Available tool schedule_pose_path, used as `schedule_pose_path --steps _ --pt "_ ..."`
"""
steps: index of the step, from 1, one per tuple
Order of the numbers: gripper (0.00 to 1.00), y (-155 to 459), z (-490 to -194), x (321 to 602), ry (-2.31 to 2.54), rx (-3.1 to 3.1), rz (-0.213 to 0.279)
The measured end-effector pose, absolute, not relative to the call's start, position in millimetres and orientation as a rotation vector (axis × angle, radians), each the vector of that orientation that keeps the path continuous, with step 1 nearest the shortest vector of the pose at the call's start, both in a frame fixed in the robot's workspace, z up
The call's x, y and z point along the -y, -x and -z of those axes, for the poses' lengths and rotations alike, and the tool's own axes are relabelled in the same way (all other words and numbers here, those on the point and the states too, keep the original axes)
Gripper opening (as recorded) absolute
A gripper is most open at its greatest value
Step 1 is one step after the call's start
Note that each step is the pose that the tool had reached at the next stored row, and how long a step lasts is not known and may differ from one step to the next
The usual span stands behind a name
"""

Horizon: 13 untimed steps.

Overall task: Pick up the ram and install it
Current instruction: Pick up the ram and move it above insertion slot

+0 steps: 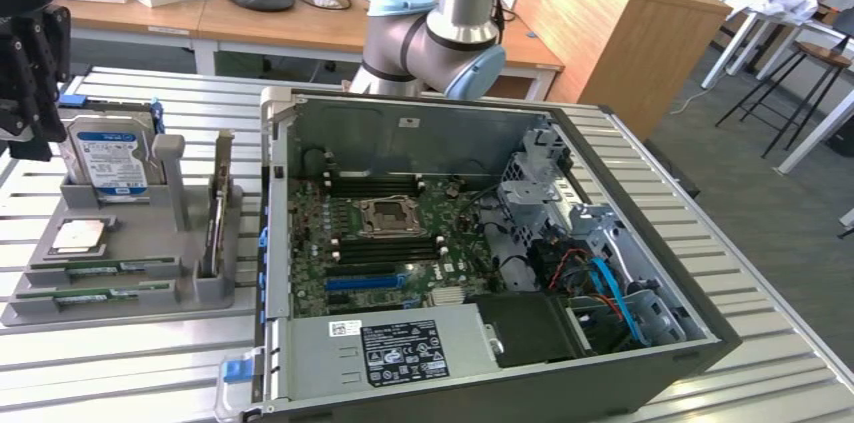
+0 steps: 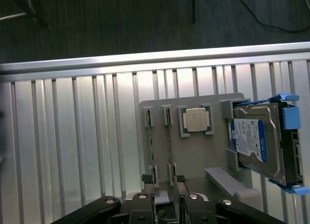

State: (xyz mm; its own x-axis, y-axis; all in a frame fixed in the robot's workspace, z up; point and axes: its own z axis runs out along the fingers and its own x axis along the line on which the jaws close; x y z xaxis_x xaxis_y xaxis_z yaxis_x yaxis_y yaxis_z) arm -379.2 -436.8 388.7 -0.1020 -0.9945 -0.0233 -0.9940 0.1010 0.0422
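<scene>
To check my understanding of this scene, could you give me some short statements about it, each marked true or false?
1. Two ram sticks lie in the grey tray. True.
2. The computer case is closed. False: its side is open and the motherboard shows.
3. The gripper is inside the case. False: it is above the tray.
4. The hard drive stands upright in the tray. True.

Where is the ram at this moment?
Two ram sticks sit in the grey holder at the exterior view's left, next to the processor chip, outside the computer case.
</scene>
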Motion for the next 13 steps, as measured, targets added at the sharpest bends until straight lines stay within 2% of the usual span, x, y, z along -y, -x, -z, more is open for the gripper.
schedule_pose_path --steps 13 --pt "0.30 376.8 -388.4 436.9 -2.147 2.276 0.073"
